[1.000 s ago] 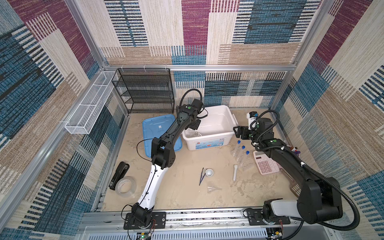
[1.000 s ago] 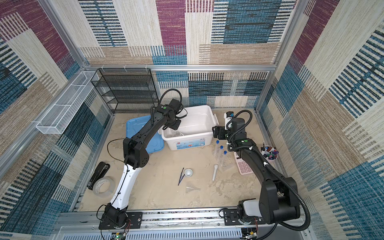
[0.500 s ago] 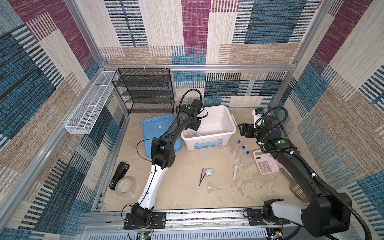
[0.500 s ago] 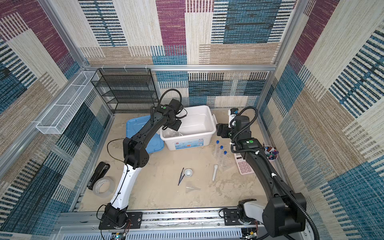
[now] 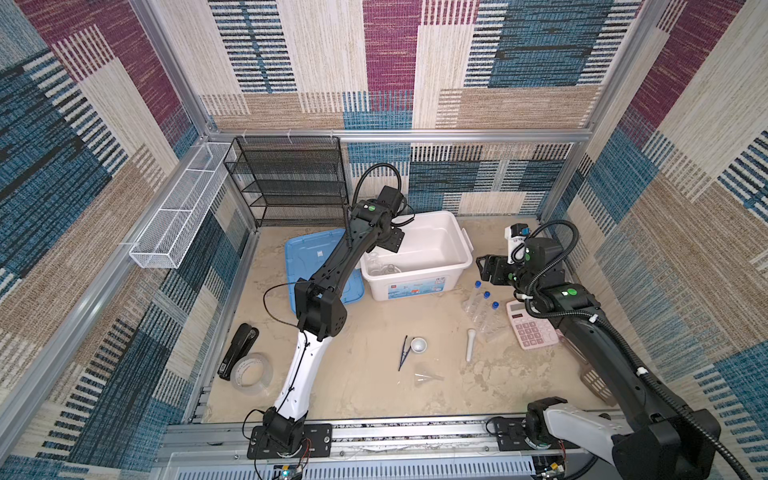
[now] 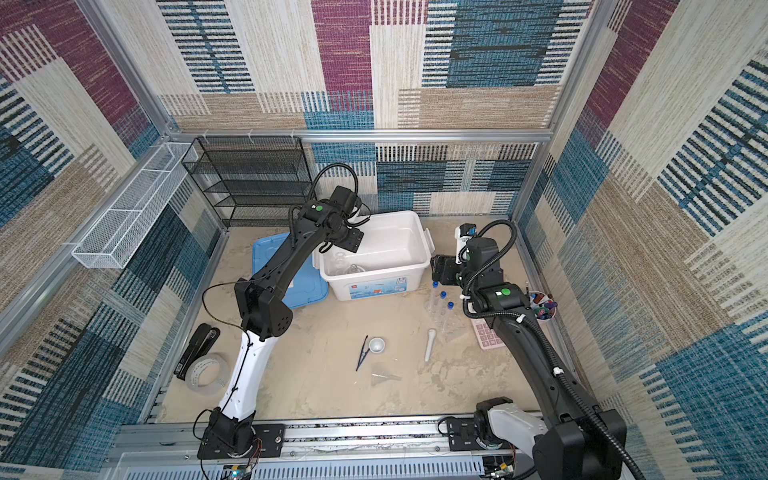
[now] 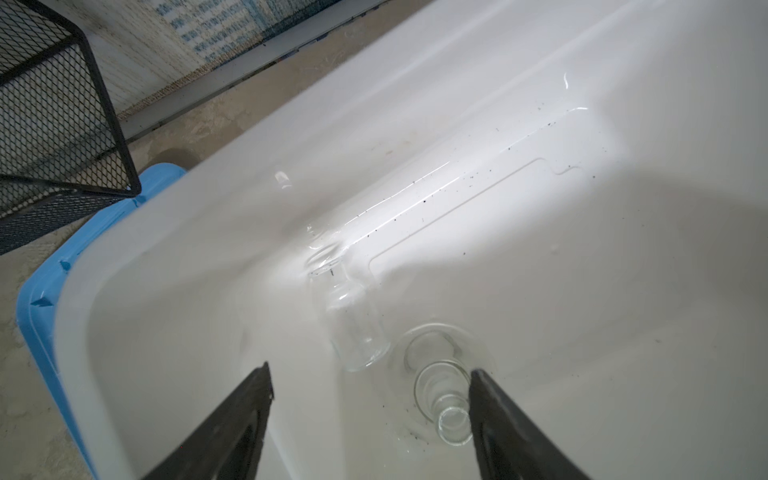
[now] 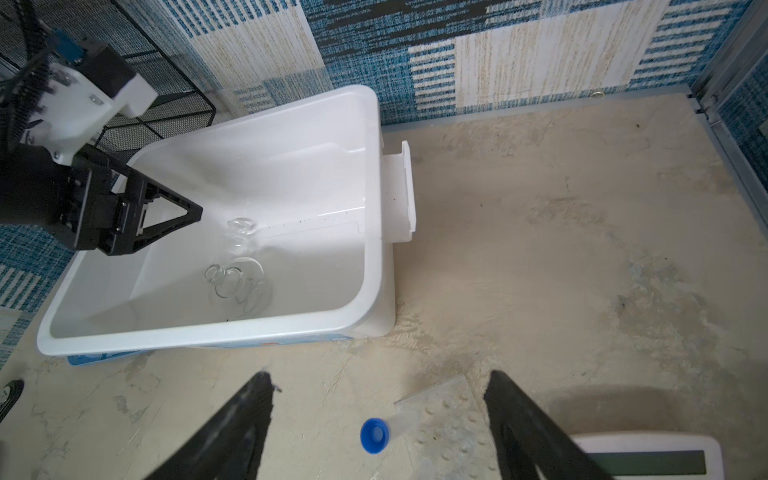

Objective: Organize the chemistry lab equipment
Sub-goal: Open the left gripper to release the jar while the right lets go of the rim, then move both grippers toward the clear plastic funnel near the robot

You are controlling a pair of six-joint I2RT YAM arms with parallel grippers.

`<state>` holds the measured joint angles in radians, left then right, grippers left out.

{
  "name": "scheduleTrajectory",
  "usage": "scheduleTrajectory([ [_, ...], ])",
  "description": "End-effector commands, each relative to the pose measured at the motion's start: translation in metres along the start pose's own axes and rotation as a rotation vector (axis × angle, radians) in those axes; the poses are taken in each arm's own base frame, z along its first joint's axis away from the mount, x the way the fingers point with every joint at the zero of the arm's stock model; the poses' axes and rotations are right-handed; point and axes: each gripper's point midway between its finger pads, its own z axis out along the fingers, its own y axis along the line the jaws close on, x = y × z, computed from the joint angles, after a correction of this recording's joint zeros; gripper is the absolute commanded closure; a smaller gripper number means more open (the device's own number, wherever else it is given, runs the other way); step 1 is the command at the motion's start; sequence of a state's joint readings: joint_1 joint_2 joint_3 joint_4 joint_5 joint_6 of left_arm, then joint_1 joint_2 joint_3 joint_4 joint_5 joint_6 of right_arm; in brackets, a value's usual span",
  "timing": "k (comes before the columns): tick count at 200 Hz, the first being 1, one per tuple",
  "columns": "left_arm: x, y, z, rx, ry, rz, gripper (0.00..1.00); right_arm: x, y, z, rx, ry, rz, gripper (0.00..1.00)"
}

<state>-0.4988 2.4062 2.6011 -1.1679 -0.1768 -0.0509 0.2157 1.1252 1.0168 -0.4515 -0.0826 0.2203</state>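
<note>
Both claws stand released. The left claw (image 7: 370,370) hangs inside the white plastic storage bin (image 5: 462,244) with nothing between its fingers. The right claw (image 8: 378,374) hovers spread over bare table between that bin and the test tubes.

Nearest on the table lies one clear funnel (image 5: 426,377). Just behind it is one pair of dark blue tweezers (image 5: 402,353), close beside one small white mortar (image 5: 418,344). One white pestle (image 5: 470,345) lies a little to their right. Near the left edge, a black stapler (image 5: 239,351) lies next to a clear tape roll (image 5: 252,371).

Farther back on the right, three long clear blue-capped test tubes (image 5: 486,295) lie across one clear plastic rack (image 8: 446,415). A pink calculator (image 5: 532,330) sits just beside the rack, and in a top view the right arm covers part of it. A pink cup of markers (image 6: 542,305) stands by the right wall.

Beyond, the bin holds one clear glass flask (image 7: 440,374) and one clear beaker (image 7: 353,320), near each other. I cannot tell whether they stand or lie. The flask's mouth shows beside one left finger. A blue plastic lid (image 5: 307,257) lies left of the bin, with the left arm crossing over it.

Farthest away are a black mesh shelf (image 5: 291,178) and a white wire basket (image 5: 183,208).
</note>
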Motion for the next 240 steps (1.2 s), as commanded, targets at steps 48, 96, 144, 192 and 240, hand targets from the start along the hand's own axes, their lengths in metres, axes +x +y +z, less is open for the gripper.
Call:
scheduleTrajectory([
  [48, -0.018, 0.001, -0.049, 0.037, -0.096, -0.064, 0.13, 0.004, 0.03, -0.018, 0.016, 0.033, -0.005, 0.19],
  [96, -0.024, 0.008, -0.088, 0.025, -0.17, -0.073, 0.1, 0.04, 0.086, -0.003, -0.086, 0.162, -0.145, 0.2],
  [144, -0.01, 0.022, -0.119, -0.023, -0.241, -0.089, 0.06, 0.099, 0.153, -0.006, -0.231, 0.304, -0.402, 0.2],
  [192, 0.03, 0.038, -0.136, -0.057, -0.329, -0.132, 0.01, 0.145, 0.171, -0.032, -0.357, 0.404, -0.452, 0.2],
  [240, 0.089, 0.035, -0.126, -0.033, -0.224, -0.164, 0.01, 0.202, 0.171, -0.042, -0.322, 0.597, -0.388, 0.26],
])
